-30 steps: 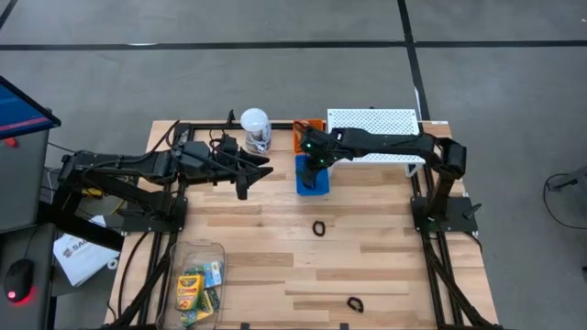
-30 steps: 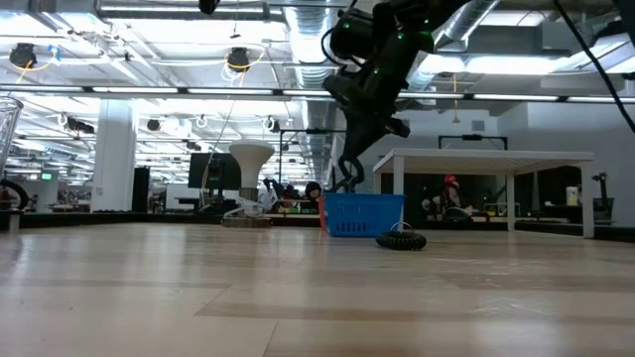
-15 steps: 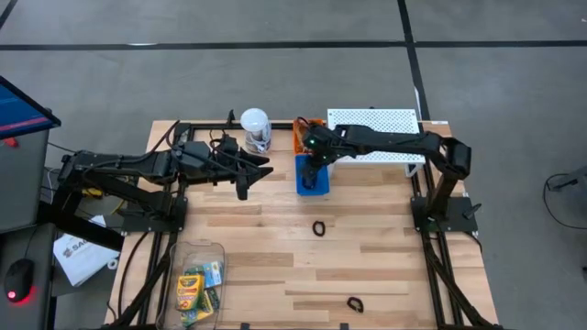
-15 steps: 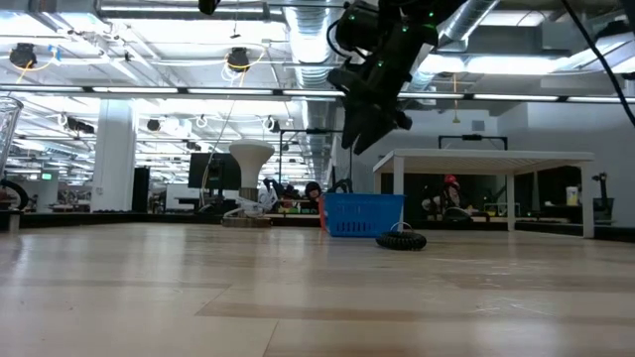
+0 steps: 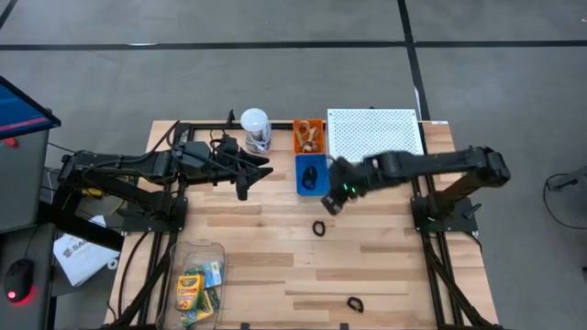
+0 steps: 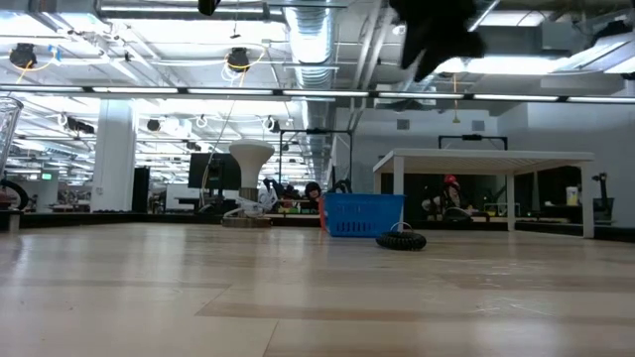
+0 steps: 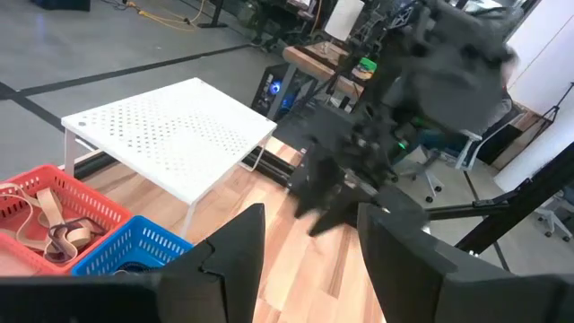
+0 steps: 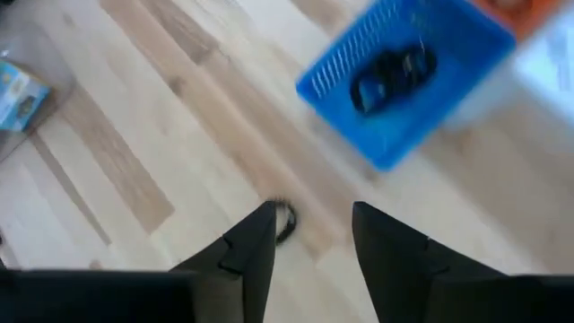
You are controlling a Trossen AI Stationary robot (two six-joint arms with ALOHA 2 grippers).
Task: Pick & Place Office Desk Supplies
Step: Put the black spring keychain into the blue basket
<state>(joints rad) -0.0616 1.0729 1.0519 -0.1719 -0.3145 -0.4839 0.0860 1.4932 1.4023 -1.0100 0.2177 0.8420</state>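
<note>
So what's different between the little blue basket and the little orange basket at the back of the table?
The blue plastic basket holds a dark clip-like thing, while the orange plastic basket holds tan rubber-band loops. The blue one sits nearer the table's middle; the orange one sits behind it, beside the white perforated shelf. The right gripper is close to the blue basket, not the orange one. Both are small, open-topped and slatted, and they stand side by side.

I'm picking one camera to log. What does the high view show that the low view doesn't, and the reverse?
High only: the orange basket, crayon boxes in a clear tray, a second black clip, the left gripper. Low only: the room behind. Both: the blue basket, the nearby black clip, the white shelf and the right gripper, open.
</note>
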